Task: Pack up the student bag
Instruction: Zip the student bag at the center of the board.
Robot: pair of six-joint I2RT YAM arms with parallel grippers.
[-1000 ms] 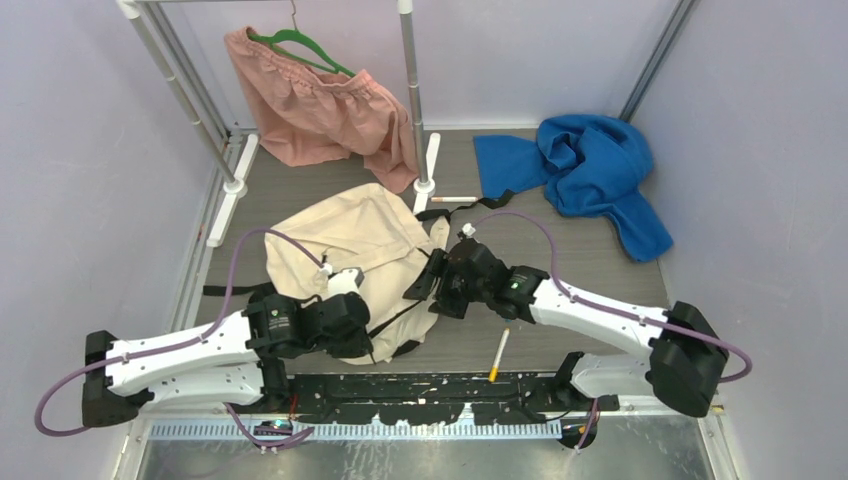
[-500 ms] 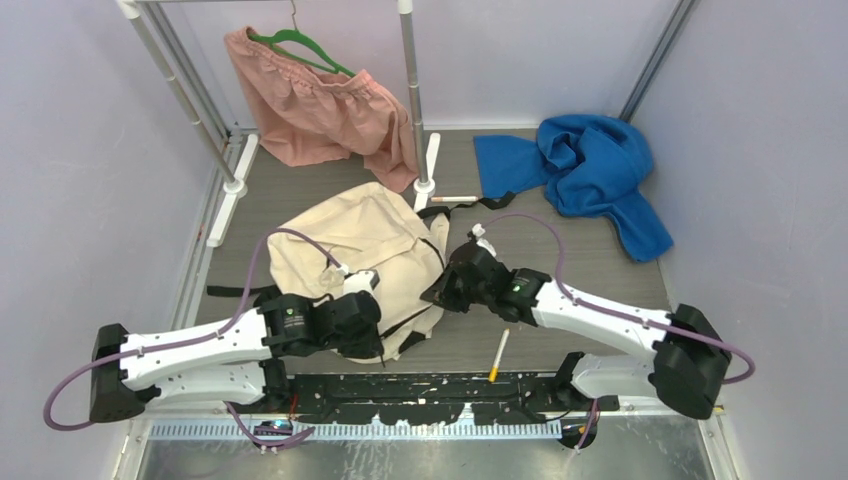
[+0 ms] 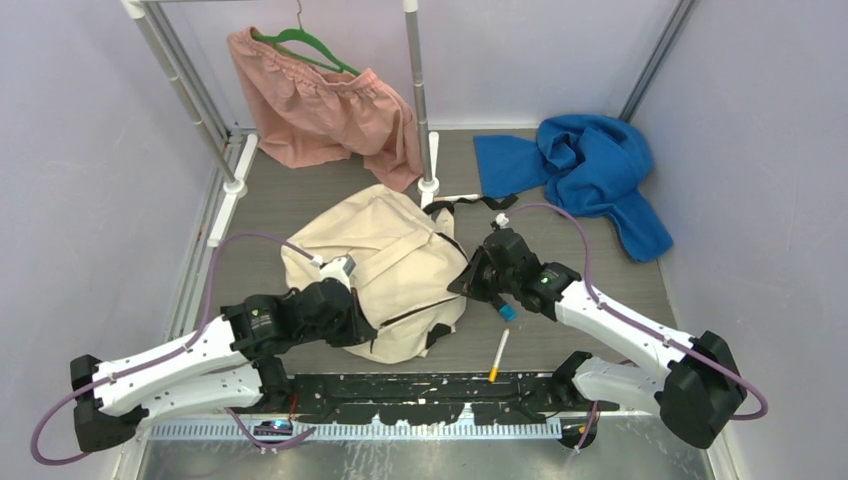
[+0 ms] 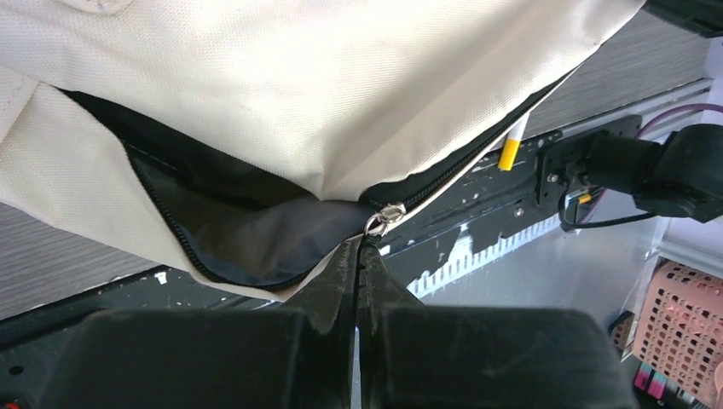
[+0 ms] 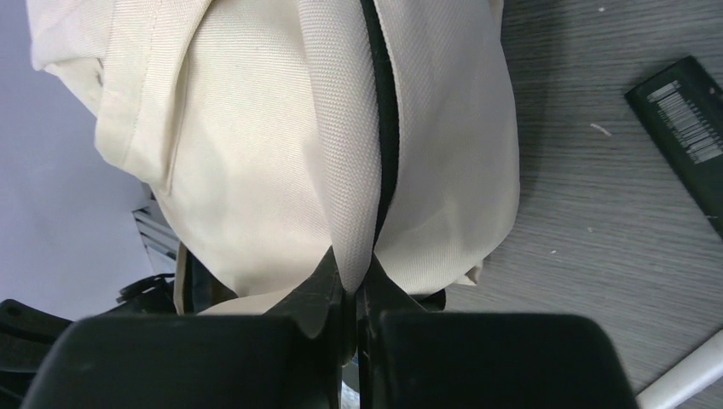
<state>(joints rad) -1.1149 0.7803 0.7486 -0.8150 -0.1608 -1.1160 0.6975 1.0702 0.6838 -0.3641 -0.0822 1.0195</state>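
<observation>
L arm (image 3: 170, 355) runs low fwd from my base, elbow bent, wrist angled inward. L gripper (image 4: 359, 245): my jaws pressed tight tog., tips nipping the zip pull (image 4: 385, 217) of the student bag (image 3: 390, 260). R arm (image 3: 620, 325) stretches fwd & inward, wrist tipped down. R gripper (image 5: 351, 277): jaws pinched on a fold of bag cloth.

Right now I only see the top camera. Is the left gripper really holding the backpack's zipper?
Observer: Yes, the left wrist view shows the left gripper shut on the backpack's silver zipper pull.
Operator: Is it open inside?
Observer: Partly; dark lining shows in the zipper gap.
Operator: And the other one?
Observer: The right gripper is shut on a cream fabric fold beside a black zipper line.
</observation>
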